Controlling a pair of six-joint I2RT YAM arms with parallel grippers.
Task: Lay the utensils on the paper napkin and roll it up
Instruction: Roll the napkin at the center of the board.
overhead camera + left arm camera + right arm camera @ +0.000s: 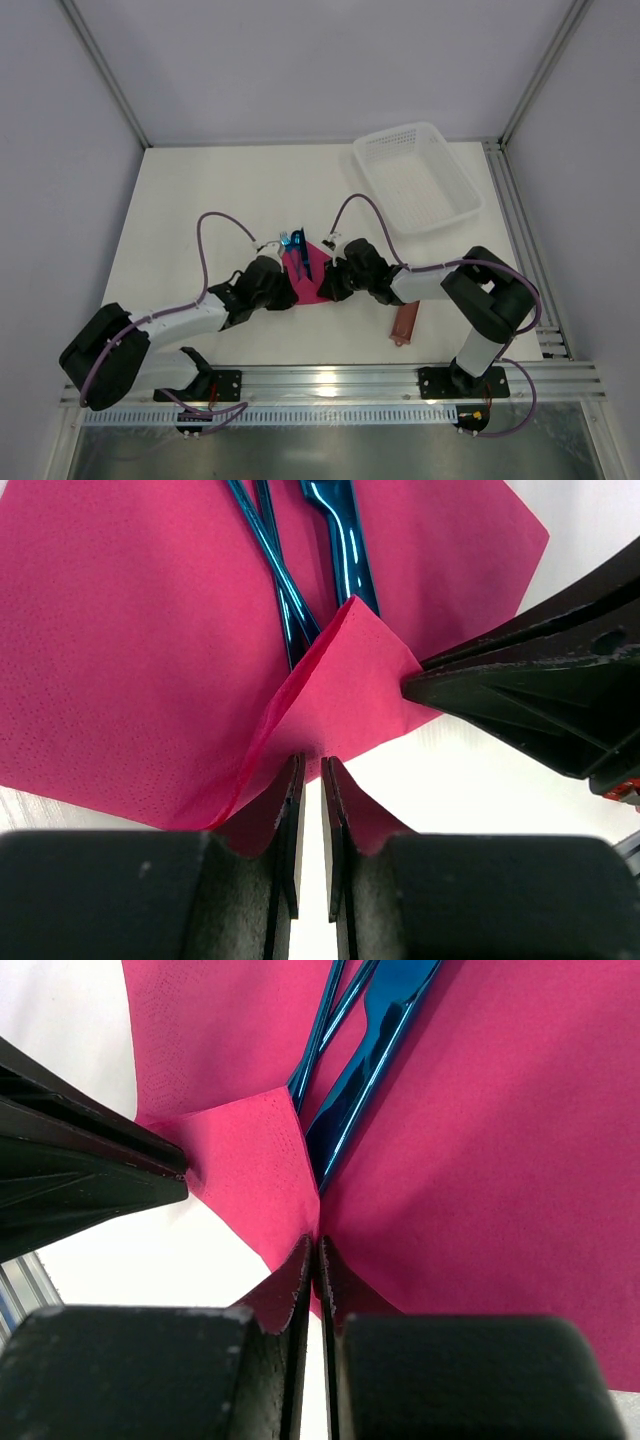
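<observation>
The magenta paper napkin lies between my two grippers, with the blue utensils on it, handles toward me. In the left wrist view the utensils run under a raised flap of the napkin, folded over their handle ends. My left gripper is pinched on the flap's near edge, jaws a sliver apart. My right gripper is shut on the napkin next to the utensils. In the top view the left gripper and right gripper are apart, at either side of the napkin's near part.
A white mesh basket stands at the back right. A reddish-brown oblong sleeve lies near the front right, beside the right arm. The other gripper's fingers show dark at the flap in each wrist view.
</observation>
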